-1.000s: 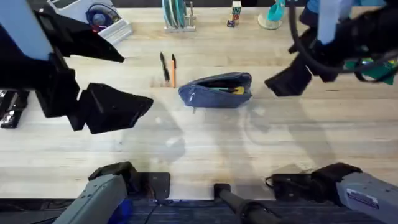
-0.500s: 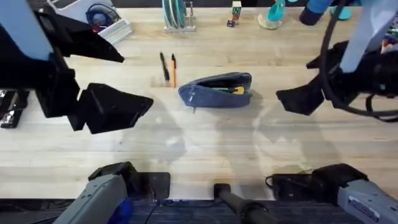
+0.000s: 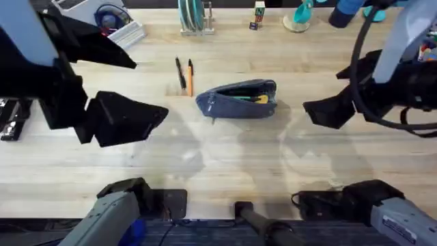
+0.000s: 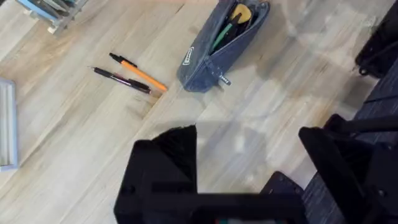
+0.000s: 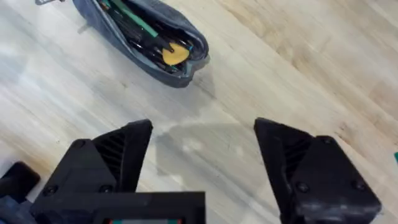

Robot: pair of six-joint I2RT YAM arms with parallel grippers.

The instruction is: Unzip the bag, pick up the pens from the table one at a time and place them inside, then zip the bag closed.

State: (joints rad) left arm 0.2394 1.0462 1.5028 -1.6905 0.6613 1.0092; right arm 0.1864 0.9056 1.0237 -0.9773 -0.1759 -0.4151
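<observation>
Two pens lie side by side on the tabletop (image 3: 225, 157), toward the far edge, left of ctr: black pen (image 3: 179, 72) and orange pen (image 3: 190, 76), nearly touching, both outside the bag. Bag (image 3: 237, 100) lies just right of them, approx. mid-tabletop, zipper open along the top; green and yellow items show inside. In left wrist view the zipper pull (image 4: 222, 79) hangs at the bag's end nearest the pens.

Left end effector (image 3: 126, 117) hovers above the tabletop, well left of the bag, fingers spread, nothing between them. Right end effector (image 3: 328, 111) hovers to the right of the bag, near it, not touching; fingers released and wide apart, w/ nothing held.

Far edge carries a rack w/ teal plates (image 3: 193, 16) and a tray (image 3: 113, 24) at the far left corner.
</observation>
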